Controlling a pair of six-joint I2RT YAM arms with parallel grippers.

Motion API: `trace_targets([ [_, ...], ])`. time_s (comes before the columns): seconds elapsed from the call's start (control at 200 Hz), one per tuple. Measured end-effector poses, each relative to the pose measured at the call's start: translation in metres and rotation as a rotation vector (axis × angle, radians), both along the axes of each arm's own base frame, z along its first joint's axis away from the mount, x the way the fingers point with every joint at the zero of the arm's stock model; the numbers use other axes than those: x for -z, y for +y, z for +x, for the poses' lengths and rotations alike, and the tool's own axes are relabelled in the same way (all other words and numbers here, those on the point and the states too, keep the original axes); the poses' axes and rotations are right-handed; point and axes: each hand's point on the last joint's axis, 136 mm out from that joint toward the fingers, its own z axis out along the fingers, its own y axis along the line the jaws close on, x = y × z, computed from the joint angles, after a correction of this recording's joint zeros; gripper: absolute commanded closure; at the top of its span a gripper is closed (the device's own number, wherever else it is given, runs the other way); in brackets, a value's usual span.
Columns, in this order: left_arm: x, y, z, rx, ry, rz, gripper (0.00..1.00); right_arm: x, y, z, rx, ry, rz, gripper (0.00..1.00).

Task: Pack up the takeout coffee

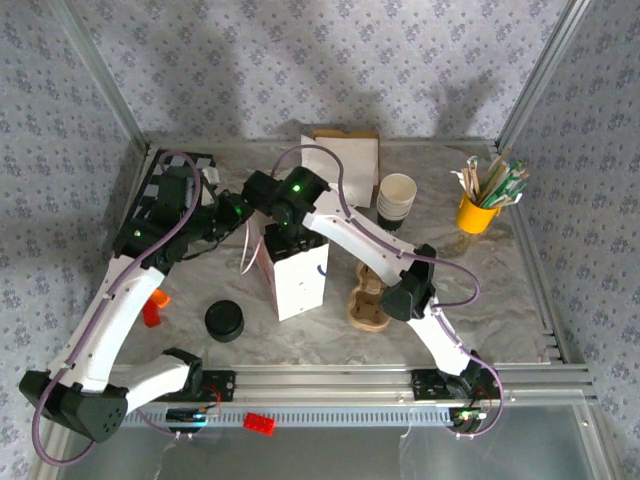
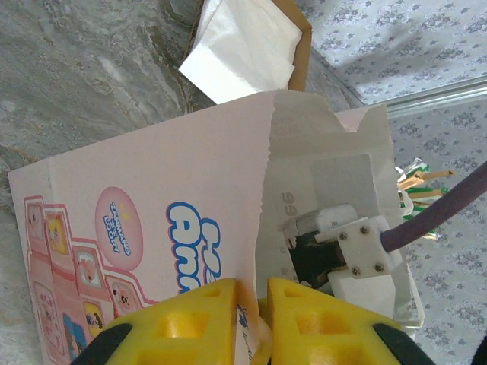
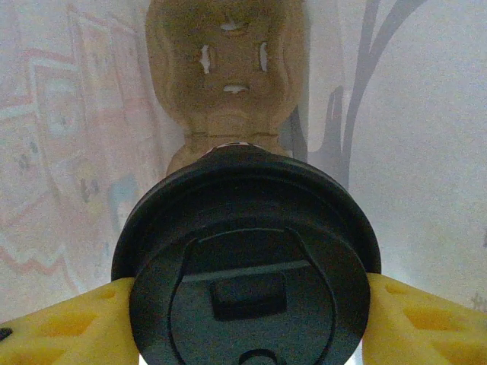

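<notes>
The black lid of the takeout coffee (image 3: pixel 247 266) is sitting closest, and the right pincer (image 3: pixel 245 323) is gripping the cup, a yellow finger pressing on either side. The cup is hanging inside the white paper bag (image 1: pixel 298 272), a brown pulp tray (image 3: pixel 224 68) showing past it. The left pincer (image 2: pixel 253 308) is pinching the bag's open rim, its jaws almost together. The bag is standing upright mid-worktop (image 1: pixel 480 290), a black lid stack (image 1: pixel 224 320) lying near it
</notes>
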Motion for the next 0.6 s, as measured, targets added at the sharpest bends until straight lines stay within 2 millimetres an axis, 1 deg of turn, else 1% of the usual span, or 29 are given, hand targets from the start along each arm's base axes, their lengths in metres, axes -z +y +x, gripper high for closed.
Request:
trace_targets([
  [0.25, 0.001, 0.002, 0.001, -0.009, -0.001, 0.008, 0.83, -0.002, -0.004, -0.002, 0.002, 0.002, -0.004, 0.35],
  [0.505, 0.0, 0.003, 0.0, -0.01, -0.005, 0.01, 0.82, 0.002, -0.006, -0.002, 0.003, 0.01, -0.017, 0.34],
  [0.6, -0.001, 0.003, -0.001, -0.01, -0.006, 0.01, 0.82, 0.008, -0.008, -0.003, 0.003, 0.022, -0.036, 0.34],
])
